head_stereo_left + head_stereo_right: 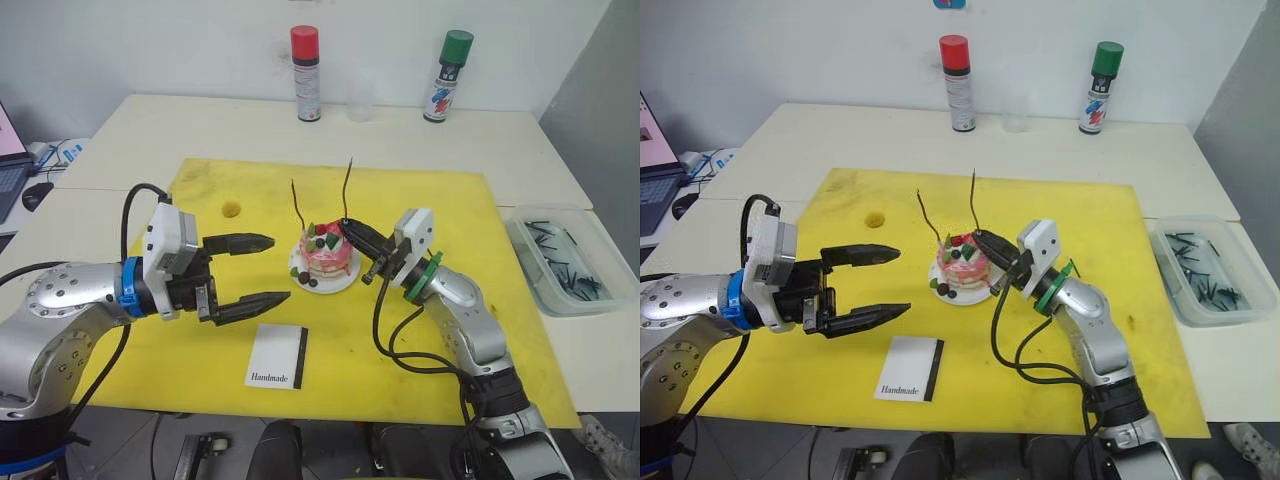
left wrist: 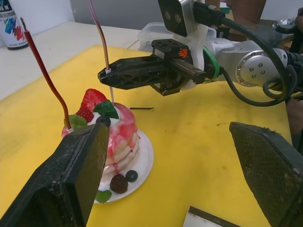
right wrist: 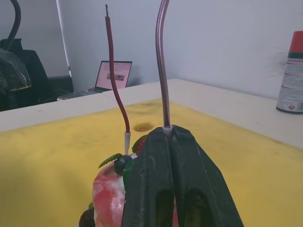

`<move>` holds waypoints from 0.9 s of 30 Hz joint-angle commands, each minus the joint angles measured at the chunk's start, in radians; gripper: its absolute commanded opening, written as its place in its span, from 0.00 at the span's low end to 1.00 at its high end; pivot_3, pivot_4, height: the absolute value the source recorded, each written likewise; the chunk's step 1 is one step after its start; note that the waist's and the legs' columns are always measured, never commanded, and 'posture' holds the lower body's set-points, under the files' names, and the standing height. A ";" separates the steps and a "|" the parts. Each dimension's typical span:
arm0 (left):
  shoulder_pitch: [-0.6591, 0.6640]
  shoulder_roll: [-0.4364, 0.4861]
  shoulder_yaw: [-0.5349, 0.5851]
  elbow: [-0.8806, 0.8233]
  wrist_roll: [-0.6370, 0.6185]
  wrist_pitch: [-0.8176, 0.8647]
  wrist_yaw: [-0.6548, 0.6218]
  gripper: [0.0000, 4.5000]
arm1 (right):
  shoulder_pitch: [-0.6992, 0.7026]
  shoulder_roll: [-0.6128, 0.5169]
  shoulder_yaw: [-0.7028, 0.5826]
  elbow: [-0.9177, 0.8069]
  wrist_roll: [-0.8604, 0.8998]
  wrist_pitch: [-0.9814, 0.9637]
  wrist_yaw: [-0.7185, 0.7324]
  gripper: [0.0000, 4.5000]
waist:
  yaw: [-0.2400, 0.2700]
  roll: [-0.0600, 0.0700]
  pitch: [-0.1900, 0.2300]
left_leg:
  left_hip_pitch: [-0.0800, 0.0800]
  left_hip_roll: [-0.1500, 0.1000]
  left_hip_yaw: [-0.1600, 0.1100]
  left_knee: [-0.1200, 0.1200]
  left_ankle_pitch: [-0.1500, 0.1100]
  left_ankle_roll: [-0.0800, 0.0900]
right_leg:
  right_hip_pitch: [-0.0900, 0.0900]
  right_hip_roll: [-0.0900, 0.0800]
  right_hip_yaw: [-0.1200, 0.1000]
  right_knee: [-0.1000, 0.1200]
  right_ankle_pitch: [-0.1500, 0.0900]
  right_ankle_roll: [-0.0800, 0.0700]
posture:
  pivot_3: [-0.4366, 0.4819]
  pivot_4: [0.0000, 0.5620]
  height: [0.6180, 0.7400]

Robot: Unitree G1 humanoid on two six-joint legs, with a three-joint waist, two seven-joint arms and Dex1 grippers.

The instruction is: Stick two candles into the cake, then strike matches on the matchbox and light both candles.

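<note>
The pink cake (image 1: 327, 262) sits on its white plate (image 1: 343, 284) in the middle of the yellow mat. A reddish candle (image 1: 298, 206) stands upright in the cake's left side. My right gripper (image 1: 349, 229) is shut on the second candle (image 1: 347, 188) just above its pale end, holding it upright over the cake's top; that end reaches down to the topping (image 2: 112, 96). My left gripper (image 1: 278, 268) hovers open just left of the cake, holding nothing. The white matchbox (image 1: 278, 357) lies flat near the mat's front edge. Dark matches (image 1: 568, 268) lie in a clear bin at the right.
The yellow mat (image 1: 440, 200) covers the table's middle. A clear plastic bin (image 1: 530, 222) stands off its right edge. A red-capped spray can (image 1: 306, 75), a clear cup (image 1: 360, 100) and a green-capped can (image 1: 446, 78) stand at the back. One thin dark stick (image 2: 142, 108) lies beside the cake.
</note>
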 commanded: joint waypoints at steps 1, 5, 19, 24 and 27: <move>-0.018 0.005 0.000 -0.021 -0.004 0.000 0.004 1.00 | 0.013 0.003 0.002 -0.055 0.018 -0.003 0.000 0.00 | 0.000 0.000 0.000 | 0.000 0.000 0.000 0.000 0.000 0.000 | 0.000 0.000 0.000 0.000 0.000 0.000 | 0.48 0.27 0.94; -0.021 0.007 -0.002 -0.020 -0.005 0.002 0.006 1.00 | 0.024 -0.002 0.008 -0.064 0.011 -0.006 0.003 0.00 | 0.000 0.000 0.000 | 0.000 0.000 0.000 0.000 0.000 0.000 | 0.000 0.000 0.000 0.000 0.000 0.000 | 0.48 0.27 0.94; -0.012 0.006 -0.007 -0.021 0.009 -0.011 -0.008 1.00 | 0.033 0.008 0.013 -0.002 -0.048 -0.100 -0.040 0.00 | 0.000 0.000 0.000 | 0.000 0.000 0.000 0.000 0.000 0.000 | 0.000 0.000 0.000 0.000 0.000 0.000 | 0.48 0.27 0.94; -0.009 0.001 -0.007 -0.019 0.014 -0.014 -0.016 1.00 | 0.034 0.009 0.010 -0.014 -0.043 -0.107 -0.047 0.00 | 0.000 0.000 0.000 | 0.000 0.000 0.000 0.000 0.000 0.000 | 0.000 0.000 0.000 0.000 0.000 0.000 | 0.48 0.27 0.94; -0.009 -0.001 -0.007 -0.017 0.017 -0.017 -0.019 1.00 | 0.035 0.010 0.007 -0.016 -0.043 -0.109 -0.056 0.00 | 0.000 0.000 0.000 | 0.000 0.000 0.000 0.000 0.000 0.000 | 0.000 0.000 0.000 0.000 0.000 0.000 | 0.48 0.27 0.94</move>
